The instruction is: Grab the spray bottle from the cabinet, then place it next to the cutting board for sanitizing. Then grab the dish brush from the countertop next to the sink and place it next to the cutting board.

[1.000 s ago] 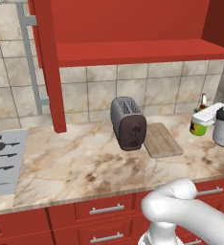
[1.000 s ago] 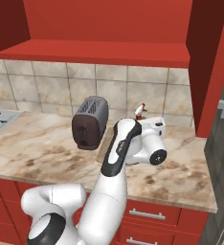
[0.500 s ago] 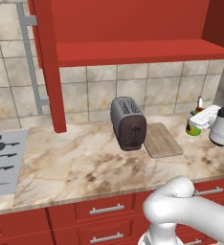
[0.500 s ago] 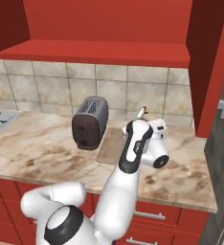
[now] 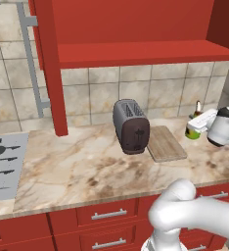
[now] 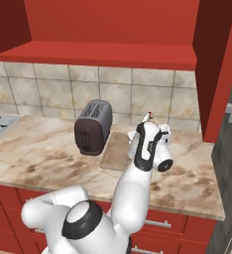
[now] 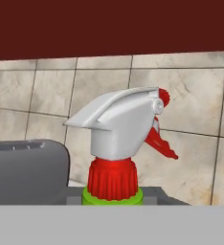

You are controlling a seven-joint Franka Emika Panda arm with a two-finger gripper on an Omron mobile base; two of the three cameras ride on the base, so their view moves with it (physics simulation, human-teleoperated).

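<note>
Fingers clamped on spray bottle (image 5: 193,128), right edge of frame, just past cutting board (image 5: 166,143). I'd lower it straight, keep it upright, land on bare countertop (image 5: 77,166) beside the board.

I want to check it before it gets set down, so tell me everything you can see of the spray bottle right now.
The spray bottle has a bright green body, a ribbed red collar, a white plastic-looking trigger head, a red nozzle tip and a red trigger lever. It stands upright, held in the claw to the right of the cutting board, in front of the tiled wall. The left base view shows its green base low over the countertop; whether it touches the stone cannot be told.
</note>
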